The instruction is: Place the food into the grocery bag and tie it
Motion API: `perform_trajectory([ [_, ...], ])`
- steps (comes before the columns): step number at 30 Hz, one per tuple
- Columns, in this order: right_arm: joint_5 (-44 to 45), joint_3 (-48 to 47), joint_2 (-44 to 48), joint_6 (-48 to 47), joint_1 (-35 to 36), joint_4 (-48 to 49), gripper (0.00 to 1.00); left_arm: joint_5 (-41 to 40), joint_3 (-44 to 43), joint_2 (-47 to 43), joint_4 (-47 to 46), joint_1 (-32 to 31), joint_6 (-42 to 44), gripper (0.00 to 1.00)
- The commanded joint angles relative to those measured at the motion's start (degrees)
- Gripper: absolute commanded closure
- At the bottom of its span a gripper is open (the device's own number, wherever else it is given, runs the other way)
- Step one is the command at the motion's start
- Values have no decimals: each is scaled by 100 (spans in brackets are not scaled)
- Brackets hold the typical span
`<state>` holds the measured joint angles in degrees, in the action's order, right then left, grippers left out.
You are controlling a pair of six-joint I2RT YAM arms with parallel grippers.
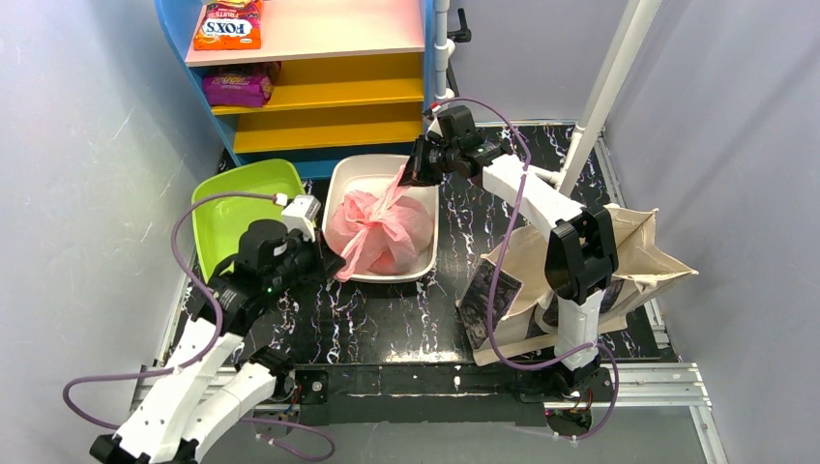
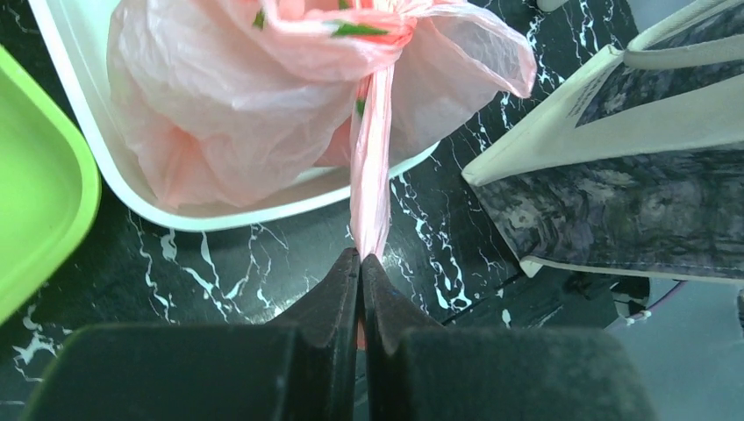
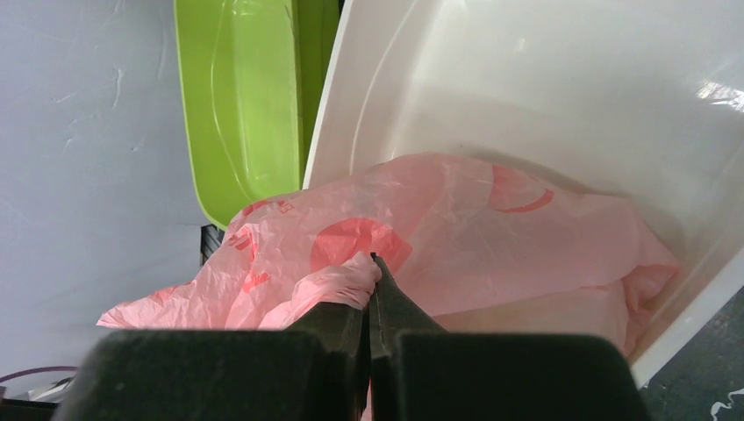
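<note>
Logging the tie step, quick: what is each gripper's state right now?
Left gripper: closed on a stretched strip of the thin translucent pink plastic bag.
Right gripper: closed on another bunched strip of that bag.

The food is veiled inside the grocery bag (image 1: pixel 382 227) in the white tub (image 1: pixel 387 277) (green flecks (image 2: pixel 355 29) by the knot: print or produce?), and beside the tub an arm (image 1: pixel 580 253) masks part of the canvas tote (image 1: pixel 643 246).

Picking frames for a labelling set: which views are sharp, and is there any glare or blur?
Top external: evenly lit, sharp, the grocery bag clear. Left wrist: bag sharp, the left hand a dark, soft mass. Right wrist: glare patch on the white tub, the right hand near-black, featureless.
</note>
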<state>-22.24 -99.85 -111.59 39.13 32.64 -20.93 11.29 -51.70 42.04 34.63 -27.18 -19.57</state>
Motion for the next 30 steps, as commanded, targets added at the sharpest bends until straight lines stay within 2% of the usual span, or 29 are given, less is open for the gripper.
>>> perform_trajectory([
  [1, 721, -421, -140, 21, -519, 181, 99, 31, 383, -822, 1138, -11, -522, 100],
  [11, 677, -1156, -655, -9, -784, -191, 99, -191, 844, -1560, 1237, -7, -1176, 100],
  [16, 664, -1029, -701, 25, -827, -171, 99, -452, 910, -1790, 1334, -7, -1309, 100],
  [23, -88, -622, -483, 91, -815, 364, 99, -583, 922, -1925, 971, -12, -1319, 100],
  [26, -254, -614, -263, 38, -763, 362, 99, -681, 552, -1542, 728, -7, -1044, 100],
  [30, -293, -1267, 421, -46, -581, 137, 99, -1042, -1375, -50, 562, -7, 59, 100],
])
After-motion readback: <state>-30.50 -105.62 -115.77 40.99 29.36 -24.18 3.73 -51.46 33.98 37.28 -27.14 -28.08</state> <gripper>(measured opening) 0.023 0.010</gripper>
